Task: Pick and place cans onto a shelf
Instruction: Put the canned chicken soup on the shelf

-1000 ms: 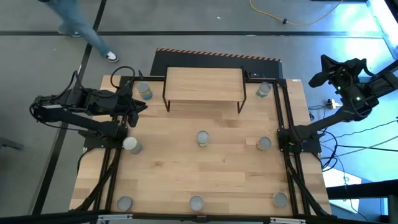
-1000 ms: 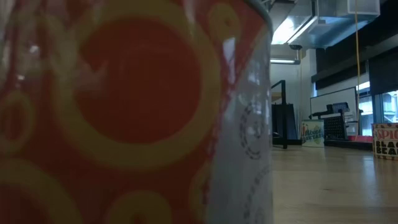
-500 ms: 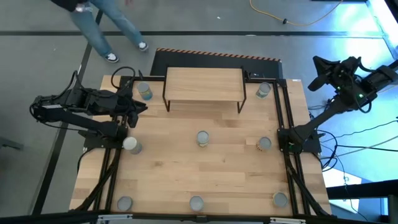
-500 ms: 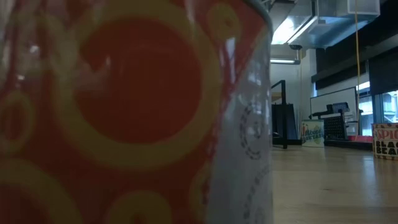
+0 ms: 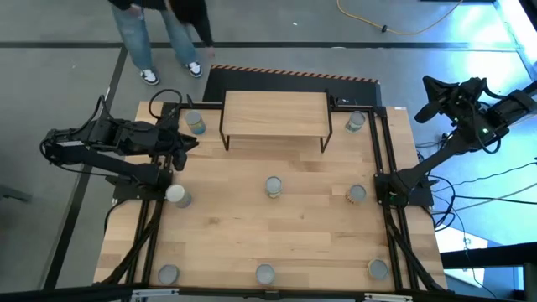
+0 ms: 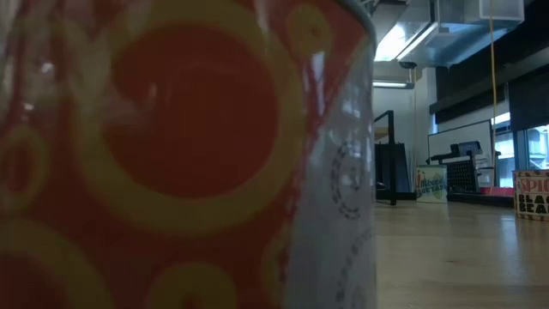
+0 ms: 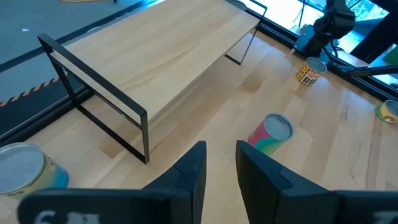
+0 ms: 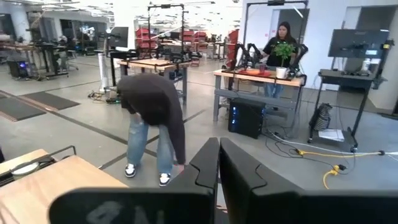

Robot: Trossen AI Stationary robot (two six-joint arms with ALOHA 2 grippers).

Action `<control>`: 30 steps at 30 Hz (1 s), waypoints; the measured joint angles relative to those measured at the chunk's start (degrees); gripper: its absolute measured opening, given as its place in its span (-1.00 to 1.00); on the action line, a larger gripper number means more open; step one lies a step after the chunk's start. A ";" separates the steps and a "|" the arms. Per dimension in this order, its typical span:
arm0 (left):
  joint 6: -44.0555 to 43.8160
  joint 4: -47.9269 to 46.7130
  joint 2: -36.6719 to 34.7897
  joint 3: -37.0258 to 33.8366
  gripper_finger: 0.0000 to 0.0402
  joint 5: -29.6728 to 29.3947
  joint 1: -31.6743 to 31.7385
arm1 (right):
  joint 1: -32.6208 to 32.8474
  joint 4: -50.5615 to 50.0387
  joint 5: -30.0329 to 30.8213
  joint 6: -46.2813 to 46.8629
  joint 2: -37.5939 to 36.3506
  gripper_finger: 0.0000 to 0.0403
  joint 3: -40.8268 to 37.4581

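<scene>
- We note the right arm has swung since a second ago; its fingers [image 5: 426, 91], pressed shut and empty, now hang off the desk [image 5: 277, 235] at upper right.
- The left fingers [image 5: 186, 144] stay slightly parted, empty, beside the shelf [image 5: 274, 112].
- The shelf carries nothing; the cans [image 5: 273, 186] remain scattered on the desk. A person [image 5: 164, 25] bends at top left.
- We judge no pick has begun.

Low view: an orange-red can with yellow rings [image 6: 171, 154] stood against the lens, blurred, cut off at three edges, hiding most of the table. High view: a person in blue jeans [image 5: 159, 38] was cropped at the torso (partly seen).
</scene>
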 joint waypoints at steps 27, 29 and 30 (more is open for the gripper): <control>0.00 0.00 0.00 0.00 -0.60 -0.12 0.02 | 6.75 -0.44 0.00 -0.09 4.08 -0.91 -0.02; 0.00 0.00 0.00 0.00 -0.60 -0.10 0.02 | 7.39 -0.44 0.00 0.24 5.93 -0.91 -0.02; 0.00 0.00 0.00 0.00 -0.60 -0.12 0.00 | 7.57 -0.35 0.00 0.72 6.93 -0.91 -0.02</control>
